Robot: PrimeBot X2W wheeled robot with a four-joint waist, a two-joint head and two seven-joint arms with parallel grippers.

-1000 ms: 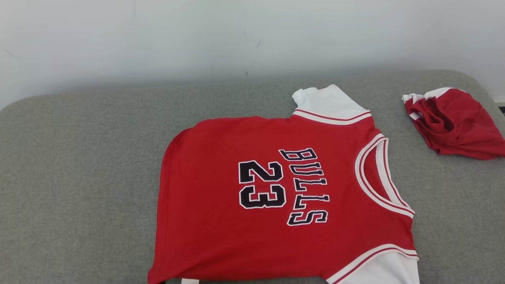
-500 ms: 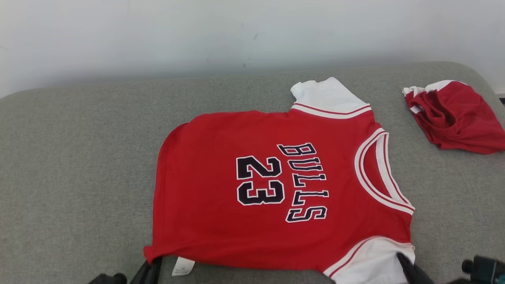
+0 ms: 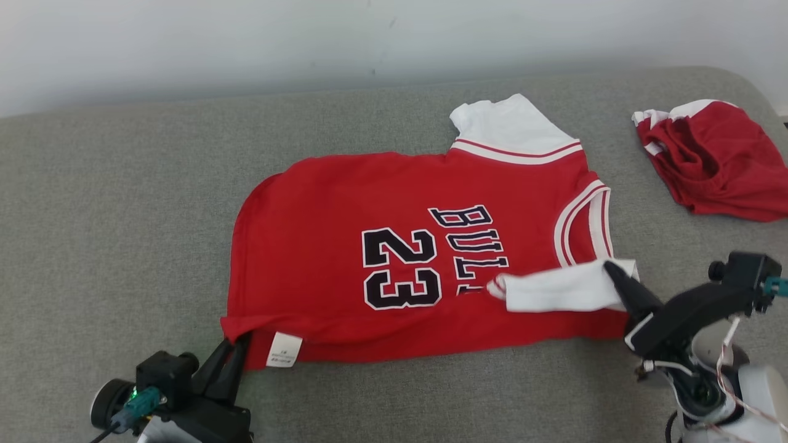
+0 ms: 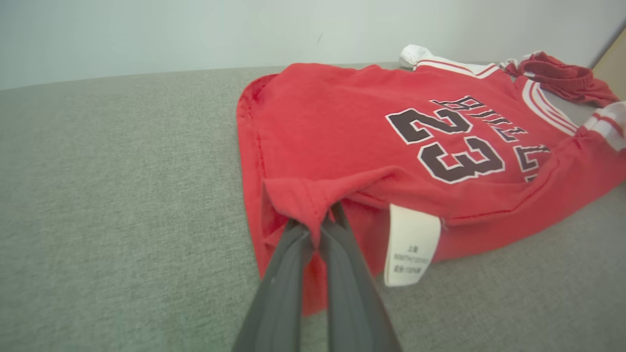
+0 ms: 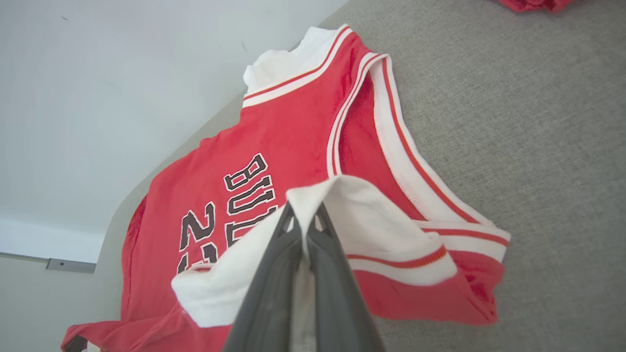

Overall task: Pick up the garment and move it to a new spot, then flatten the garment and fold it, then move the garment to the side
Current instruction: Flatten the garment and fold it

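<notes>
The garment (image 3: 345, 203) is a red jersey with white sleeves and black "23" lettering, spread on the grey cushion. My left gripper (image 3: 237, 340) is shut on the jersey's near hem corner (image 4: 298, 195), beside a white care label (image 3: 283, 349). The right gripper (image 3: 609, 269) is shut on the near white sleeve (image 5: 371, 220), lifted and folded over the lettering. In the right wrist view the sleeve drapes over the closed fingers (image 5: 293, 244). The far sleeve (image 3: 505, 126) lies flat.
A second crumpled red-and-white garment (image 3: 714, 160) lies at the far right of the grey cushion (image 3: 111, 197). A pale wall (image 3: 246, 43) runs behind. Bare cushion stretches to the left of the jersey and along its near side.
The head view has tilted down. Both grippers have come into view, lifting the near edge; the near white sleeve has been carried over onto the lettering.
</notes>
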